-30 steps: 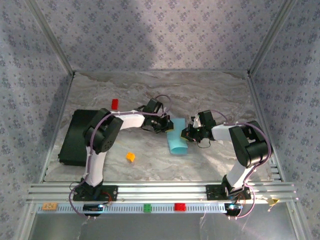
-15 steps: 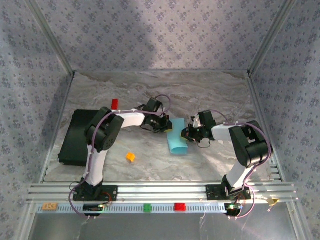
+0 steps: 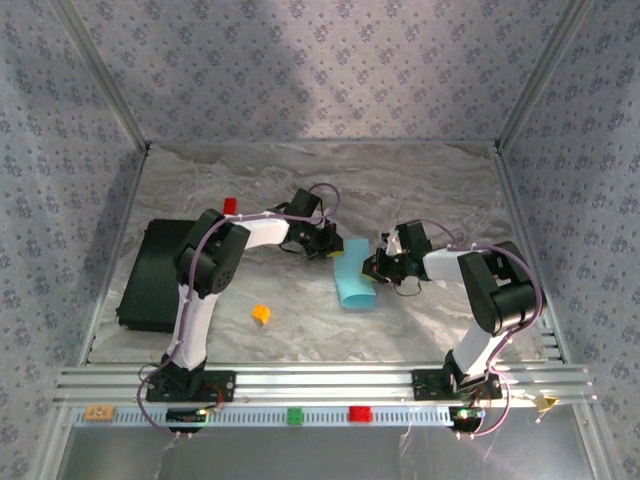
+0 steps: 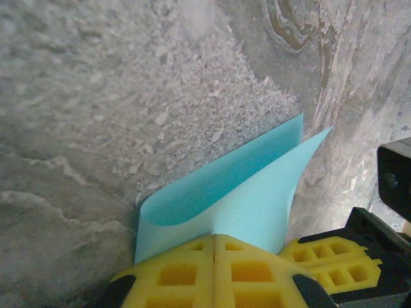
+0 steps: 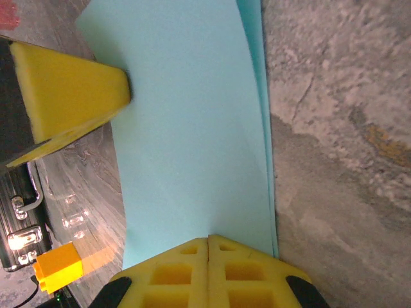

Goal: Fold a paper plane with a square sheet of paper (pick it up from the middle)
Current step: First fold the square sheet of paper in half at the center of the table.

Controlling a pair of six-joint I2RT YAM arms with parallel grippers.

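Note:
The square sheet of paper is light blue and lies doubled over into a long band in the middle of the table. Its rounded fold sits at one side and its two free edges nearly line up. A paper plane is out of view. My left gripper is shut with its yellow tips against the sheet's far left part. My right gripper is shut too, tips on the sheet's right side. The left fingertip touches the paper opposite them.
A black slab lies at the left. An orange block sits near the left arm, and a red block sits further back. Green and red blocks rest on the front rail.
The left arm has swung a little back and right, and its wrist has drawn slightly away from the paper's left edge. The right arm and the paper stay put.

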